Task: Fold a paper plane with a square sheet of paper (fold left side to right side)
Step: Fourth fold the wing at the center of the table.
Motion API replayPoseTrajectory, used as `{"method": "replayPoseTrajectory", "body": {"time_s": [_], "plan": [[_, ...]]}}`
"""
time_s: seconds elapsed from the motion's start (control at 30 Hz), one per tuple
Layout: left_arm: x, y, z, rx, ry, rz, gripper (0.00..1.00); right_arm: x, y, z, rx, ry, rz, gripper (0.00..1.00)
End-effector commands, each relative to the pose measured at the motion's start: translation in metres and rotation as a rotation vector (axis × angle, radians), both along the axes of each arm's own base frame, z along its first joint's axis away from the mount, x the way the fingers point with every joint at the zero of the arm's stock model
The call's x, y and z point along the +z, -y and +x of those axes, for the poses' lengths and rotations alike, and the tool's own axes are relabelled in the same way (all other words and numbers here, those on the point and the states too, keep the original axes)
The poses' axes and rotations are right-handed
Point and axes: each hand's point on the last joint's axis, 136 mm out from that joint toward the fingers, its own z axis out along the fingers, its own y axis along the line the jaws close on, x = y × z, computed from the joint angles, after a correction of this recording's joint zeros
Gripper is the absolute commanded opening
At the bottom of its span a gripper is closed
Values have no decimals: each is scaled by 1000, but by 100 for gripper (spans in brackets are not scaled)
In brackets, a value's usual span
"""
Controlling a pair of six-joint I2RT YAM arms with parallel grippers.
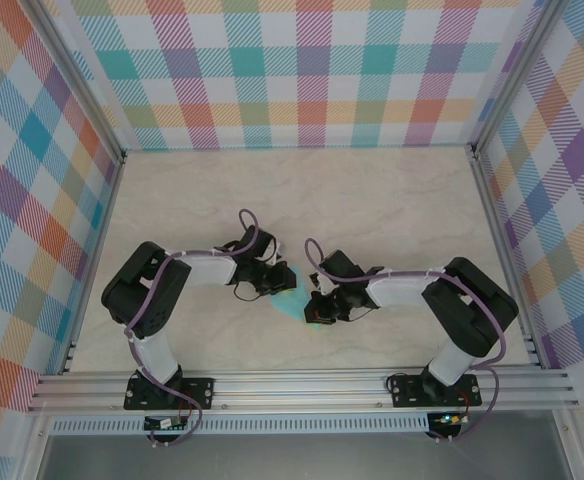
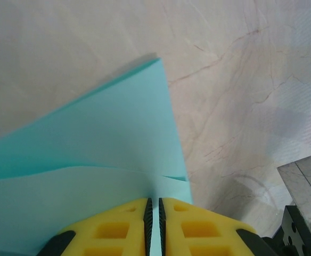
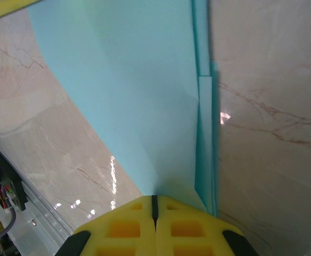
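Note:
The light-turquoise sheet of paper [image 1: 290, 302] lies folded into layers at the middle of the table, between my two grippers. Most of it is hidden under the arms, so I cannot tell whether it has the paper plane's dart shape. My left gripper [image 1: 275, 282] is at its left edge. In the left wrist view its yellow fingers [image 2: 153, 202] are slightly apart over the paper [image 2: 91, 149], with a thin strip of turquoise showing between the pads. My right gripper [image 1: 317, 302] is at its right edge, and its fingers [image 3: 154, 198] are shut on the paper [image 3: 139, 96] beside a long straight fold [image 3: 204, 133].
The pale marble tabletop [image 1: 372, 200] stretches behind the arms. Plaid walls [image 1: 292, 70] enclose the back and both sides. An aluminium rail [image 1: 302, 385] runs along the near edge, where the arm bases are bolted. The two grippers are only a few centimetres apart.

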Motion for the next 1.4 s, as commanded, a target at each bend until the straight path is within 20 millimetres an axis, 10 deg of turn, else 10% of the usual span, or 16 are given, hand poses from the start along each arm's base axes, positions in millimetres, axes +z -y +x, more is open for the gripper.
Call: {"method": "replayPoseTrajectory", "body": {"time_s": [0.0, 0.27, 0.43, 0.73, 1.03, 1.37], "plan": [[-22, -37, 15, 43, -7, 101, 15, -43, 53, -40, -34, -155, -214, 4], [-16, -60, 59, 81, 27, 45, 15, -44, 54, -44, -24, -156, -197, 1], [31, -61, 75, 73, 133, -8, 17, -43, 48, -39, -30, -156, -158, 1], [94, -49, 36, 32, 237, -69, 17, -40, 49, -33, -39, -138, -162, 1], [85, 3, -26, -131, 193, -146, 18, -42, 49, -32, -41, -140, -168, 2], [42, 15, -9, -149, 163, -47, 17, -40, 49, -30, -35, -135, -180, 2]]}}
